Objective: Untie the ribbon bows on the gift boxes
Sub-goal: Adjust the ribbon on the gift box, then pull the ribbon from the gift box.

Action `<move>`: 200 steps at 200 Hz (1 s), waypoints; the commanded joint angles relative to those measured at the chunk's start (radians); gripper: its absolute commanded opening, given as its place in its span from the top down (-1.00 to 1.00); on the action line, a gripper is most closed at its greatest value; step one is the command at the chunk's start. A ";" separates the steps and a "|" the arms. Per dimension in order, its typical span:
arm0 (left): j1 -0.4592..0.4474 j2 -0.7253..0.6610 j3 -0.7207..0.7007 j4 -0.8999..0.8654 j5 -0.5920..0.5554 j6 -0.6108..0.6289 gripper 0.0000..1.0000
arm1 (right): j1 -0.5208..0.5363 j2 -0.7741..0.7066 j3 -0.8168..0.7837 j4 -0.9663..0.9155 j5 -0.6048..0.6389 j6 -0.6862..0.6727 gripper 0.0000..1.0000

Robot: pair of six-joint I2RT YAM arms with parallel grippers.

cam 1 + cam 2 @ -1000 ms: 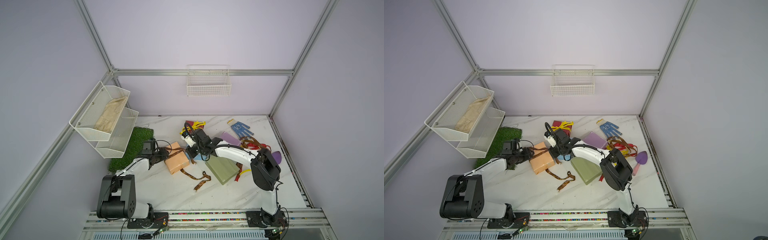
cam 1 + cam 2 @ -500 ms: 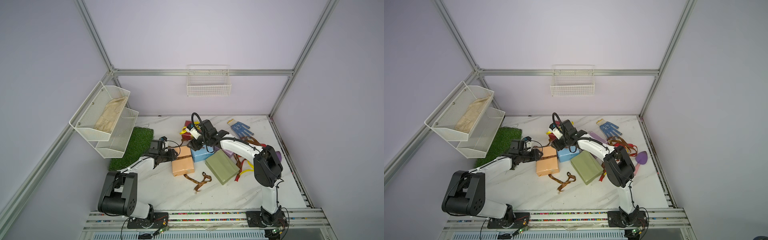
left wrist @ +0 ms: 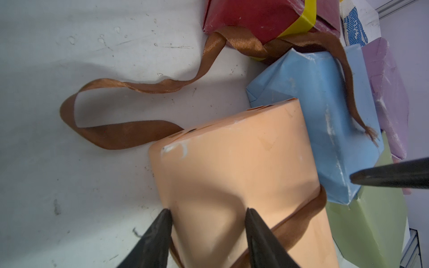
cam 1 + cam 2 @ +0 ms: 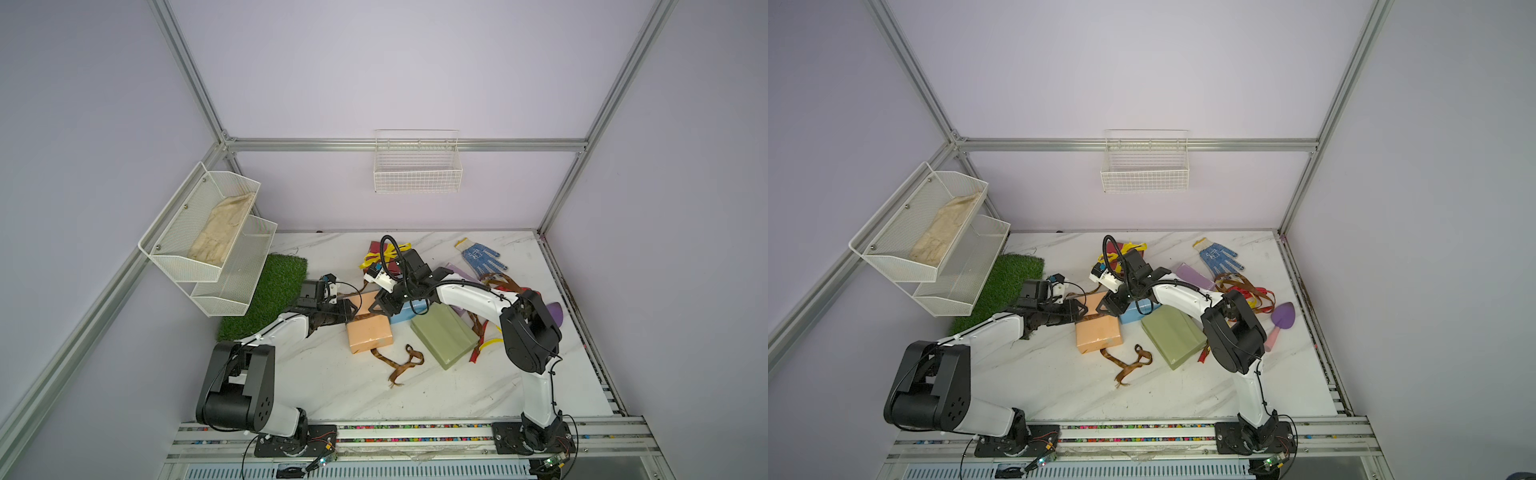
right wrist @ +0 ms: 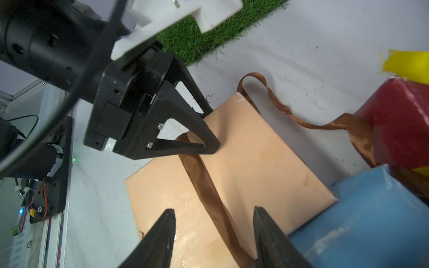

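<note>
The brown ribbon point(image 5: 204, 181), a flat glossy satin band, lies slack across the smooth paper top of the peach box point(image 4: 369, 332), which sits mid-counter point(image 4: 332, 386) tight against the light blue box point(image 3: 325, 116). The right end effector point(image 5: 213, 210) hangs over the band with jaws spread and empty, while the left end effector point(image 3: 207, 210) stands half-spread astride the box's edge. I'd worry the slick satin slides out of a pinch, or the box drags along if that brace slips.
</note>
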 commanded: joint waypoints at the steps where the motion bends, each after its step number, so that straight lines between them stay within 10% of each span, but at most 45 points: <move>1: -0.005 0.018 0.059 0.002 0.039 0.029 -0.03 | 0.017 0.039 -0.005 0.012 -0.031 -0.083 -0.16; 120: 0.009 0.032 0.073 0.015 0.046 0.013 -0.04 | 0.092 0.097 -0.034 -0.013 0.138 -0.209 -0.12; 200: 0.022 0.034 0.061 0.052 0.082 -0.022 -0.04 | 0.128 0.075 -0.130 0.068 0.217 -0.179 0.55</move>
